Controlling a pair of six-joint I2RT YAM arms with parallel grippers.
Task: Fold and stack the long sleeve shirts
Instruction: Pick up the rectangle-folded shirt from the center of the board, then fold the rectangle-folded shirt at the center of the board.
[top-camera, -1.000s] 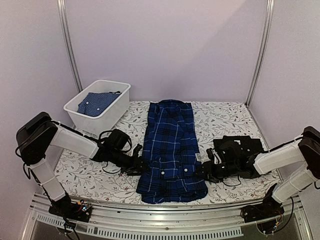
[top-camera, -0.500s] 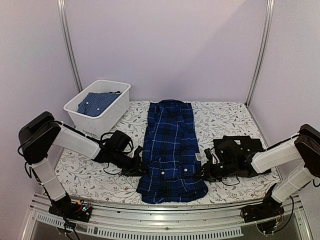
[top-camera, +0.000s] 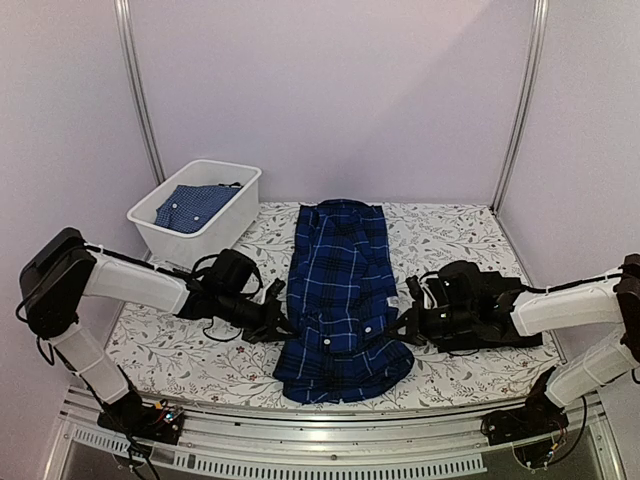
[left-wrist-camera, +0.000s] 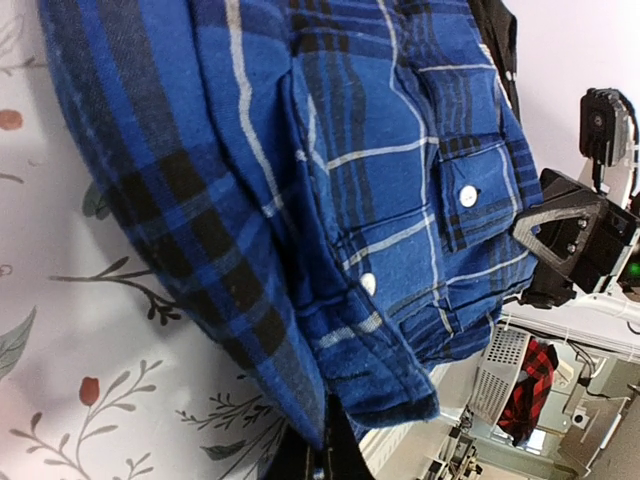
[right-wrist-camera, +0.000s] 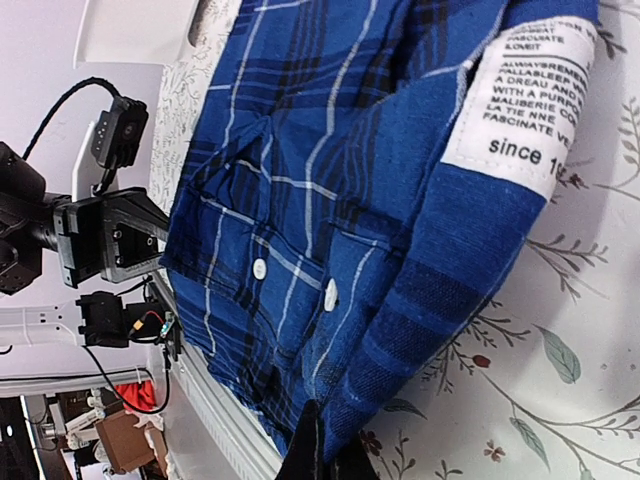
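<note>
From above, the plaid shirt (top-camera: 340, 290) lies lengthwise down the middle of the flowered table (top-camera: 170, 350), collar at the far end. The left gripper (top-camera: 281, 326) is at its left edge and the right gripper (top-camera: 402, 328) at its right edge, both near the hem, where the cloth bunches up between them. This view best shows the white bin (top-camera: 215, 165) at the far left with a blue patterned cloth (top-camera: 192, 205) in it, and a black shirt (top-camera: 505, 285) lying flat beyond the right wrist, partly hidden by it. The left wrist camera shows what the overhead cannot: the fingers, pressed together, pinch the shirt's edge, and the plaid rises away from them with two white buttons (left-wrist-camera: 466, 196) on a pocket flap beyond the tips. The right wrist camera shows the same pinch on the opposite edge, fingers closed on the cloth, with a white printed label (right-wrist-camera: 520, 95) further up from the fingertips and the left arm's wrist facing it across the shirt. Both arms reach low and inward from the table's outer sides, forearms close to the surface, wrists level, the grippers pointing at each other.
</note>
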